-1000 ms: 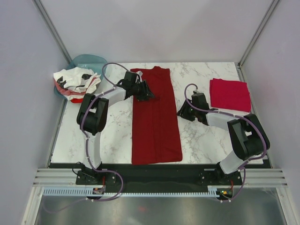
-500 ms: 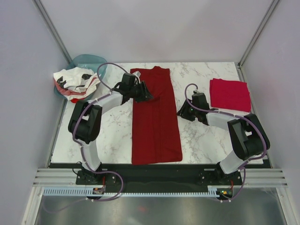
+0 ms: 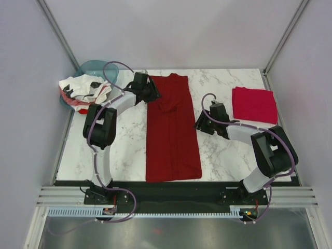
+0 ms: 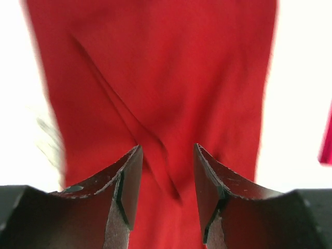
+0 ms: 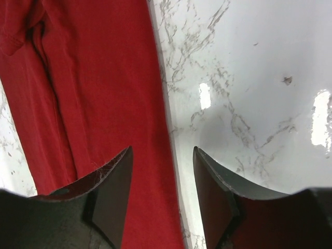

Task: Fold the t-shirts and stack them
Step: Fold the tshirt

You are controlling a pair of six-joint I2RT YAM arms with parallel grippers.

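At the far left edge of the dark red shirt (image 3: 173,140), the left gripper (image 3: 153,92) hangs over the cloth with its jaws parted. From the left wrist, that gripper (image 4: 167,150) shows two dark fingers (image 4: 127,192) standing apart with nothing pinched between them. The red cloth (image 4: 171,78) fills the gap behind them, and a slanting crease (image 4: 124,119) runs down toward it. Whether the fingertips touch the cloth cannot be told.

The right gripper (image 3: 199,124) sits low just beside the right edge of the same shirt, about halfway down from its far end. Seen from the right wrist, it (image 5: 162,150) is likewise released, jaws apart and holding nothing. The shirt's edge (image 5: 93,104) runs under the gap, with bare marble table (image 5: 249,78) to the right.

The dark red shirt lies flat down the middle of the table (image 3: 223,155), folded lengthwise into a long strip with its collar end at the far side and its hem near the arm bases. A crimson shirt (image 3: 254,104), folded into a neat square, rests on the far right of the table, well apart from the strip. White shirts (image 3: 83,89) with black and red marks lie crumpled in a heap at the far left, in a teal basin (image 3: 96,66).
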